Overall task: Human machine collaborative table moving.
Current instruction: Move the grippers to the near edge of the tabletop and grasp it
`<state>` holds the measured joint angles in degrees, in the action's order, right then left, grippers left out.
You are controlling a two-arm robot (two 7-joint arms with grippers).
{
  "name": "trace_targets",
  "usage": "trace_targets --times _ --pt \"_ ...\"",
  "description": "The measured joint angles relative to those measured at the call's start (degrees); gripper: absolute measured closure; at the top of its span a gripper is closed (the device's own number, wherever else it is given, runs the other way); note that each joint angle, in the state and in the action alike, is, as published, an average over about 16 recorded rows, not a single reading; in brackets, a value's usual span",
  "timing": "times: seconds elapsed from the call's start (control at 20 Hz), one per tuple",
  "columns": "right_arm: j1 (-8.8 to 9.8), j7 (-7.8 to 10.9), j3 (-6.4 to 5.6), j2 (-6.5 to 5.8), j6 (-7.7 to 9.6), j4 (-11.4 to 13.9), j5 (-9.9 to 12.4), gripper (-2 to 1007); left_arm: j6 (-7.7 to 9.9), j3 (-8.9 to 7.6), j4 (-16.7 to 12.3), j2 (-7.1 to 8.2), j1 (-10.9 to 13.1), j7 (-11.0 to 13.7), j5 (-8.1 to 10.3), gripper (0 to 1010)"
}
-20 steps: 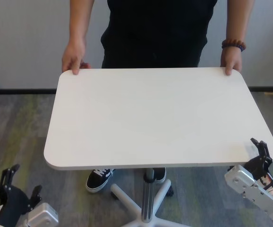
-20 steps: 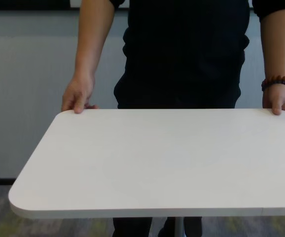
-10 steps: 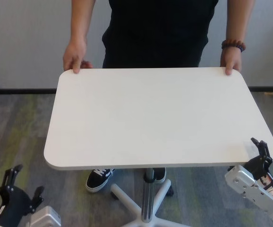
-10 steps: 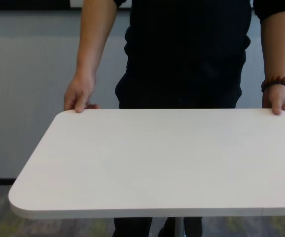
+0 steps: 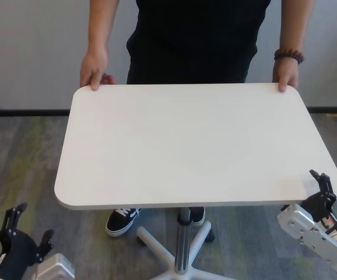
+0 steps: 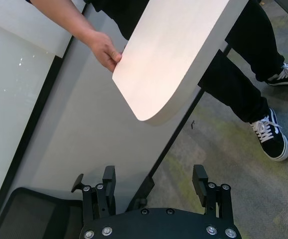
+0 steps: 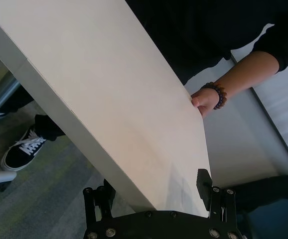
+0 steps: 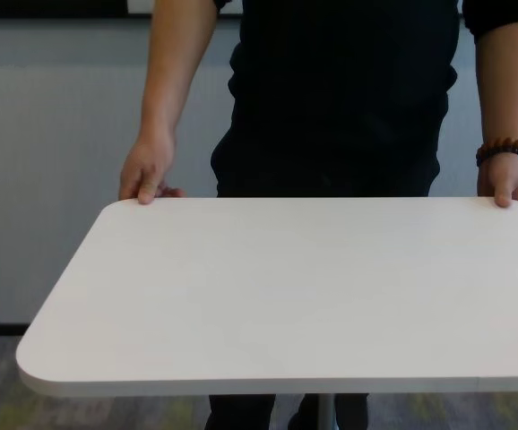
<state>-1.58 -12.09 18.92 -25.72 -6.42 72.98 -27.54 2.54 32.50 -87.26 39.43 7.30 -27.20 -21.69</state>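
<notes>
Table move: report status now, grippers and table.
Left gripper open, low, clear of table. Right gripper open at near right corner, edge between jaws, not clamped. Human holds far corners. Nothing in the way.

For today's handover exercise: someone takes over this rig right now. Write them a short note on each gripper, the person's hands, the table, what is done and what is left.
Left gripper: open, low, off the table's near left corner, apart from it.
Right gripper: open, straddling the near right corner edge, not clamped.
The human stands at the far side, one hand on each far corner.
Done: the human's grip.
Left: both grippers must grasp the near edge, then move the table together.
</notes>
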Motion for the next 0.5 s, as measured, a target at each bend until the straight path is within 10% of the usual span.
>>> trace_targets --times 0.5 --pt "0.03 -0.06 0.03 -0.03 -0.04 0.0 0.0 0 -0.42 0.05 1.1 -0.33 -1.1 0.5 0.34 10"
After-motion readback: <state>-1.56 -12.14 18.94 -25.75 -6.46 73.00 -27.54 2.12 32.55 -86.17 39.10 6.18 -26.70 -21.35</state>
